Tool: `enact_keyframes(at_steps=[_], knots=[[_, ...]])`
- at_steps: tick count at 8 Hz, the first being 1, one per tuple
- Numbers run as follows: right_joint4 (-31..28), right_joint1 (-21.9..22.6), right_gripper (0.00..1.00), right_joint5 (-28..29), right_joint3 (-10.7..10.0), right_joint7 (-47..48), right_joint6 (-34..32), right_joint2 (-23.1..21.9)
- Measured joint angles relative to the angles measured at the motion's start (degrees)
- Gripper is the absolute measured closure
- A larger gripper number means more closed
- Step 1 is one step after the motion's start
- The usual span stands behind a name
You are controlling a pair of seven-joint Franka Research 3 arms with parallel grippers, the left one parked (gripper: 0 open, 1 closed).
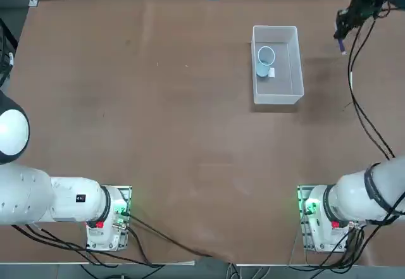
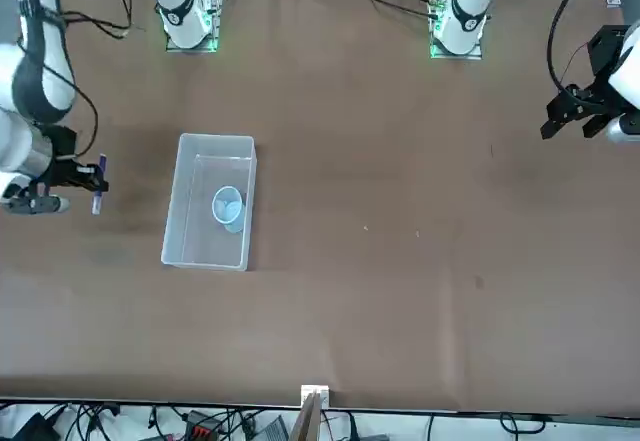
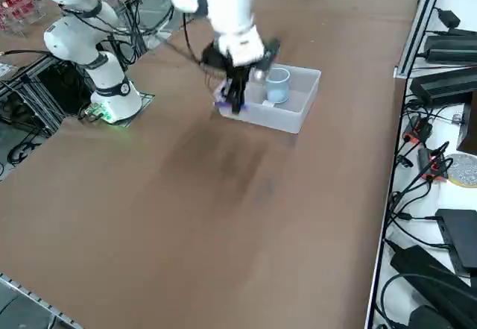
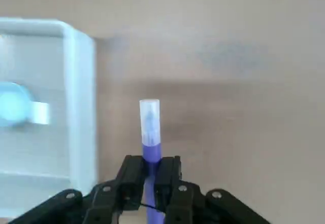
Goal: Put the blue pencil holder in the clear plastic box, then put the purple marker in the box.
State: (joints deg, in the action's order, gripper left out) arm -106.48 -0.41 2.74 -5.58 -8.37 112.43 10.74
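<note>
The first half looks done: the holder stands upright inside the box, upper centre of the top view. The right hand is clamped on the marker (pale tip pointing away from the wrist), raised above the table beside the box, upper right. Left: carry it over the box and release.

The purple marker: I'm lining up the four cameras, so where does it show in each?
Top view: purple marker at upper right, in the right tool, right of the clear plastic box.
Front view: far left, left of the box.
Right side view: upper middle, before the box.
Right wrist view: centre, between the tool's fingers.
Shared landmark: the box.
</note>
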Motion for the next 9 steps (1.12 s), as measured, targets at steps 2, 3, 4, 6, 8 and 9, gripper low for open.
enact_keyframes(at_steps=[2, 3, 4, 6, 8, 9], knots=[[1.02, 7.82, 0.85, 2.27, 0.37, 8.82, -0.05, 0.68], [1.03, 11.83, 0.85, 2.62, 0.47, 13.32, 1.2, 1.63], [1.03, 15.14, 0.85, 2.63, 0.52, 16.55, 2.62, 3.1], [1.02, 18.4, 0.85, 2.63, 0.5, 18.51, 4.37, 6.39], [0.79, 19.18, 0.85, 2.63, 0.44, 18.52, 5.54, 9.42], [0.63, 19.26, 0.85, 2.63, 0.32, 18.52, 5.81, 10.75]])
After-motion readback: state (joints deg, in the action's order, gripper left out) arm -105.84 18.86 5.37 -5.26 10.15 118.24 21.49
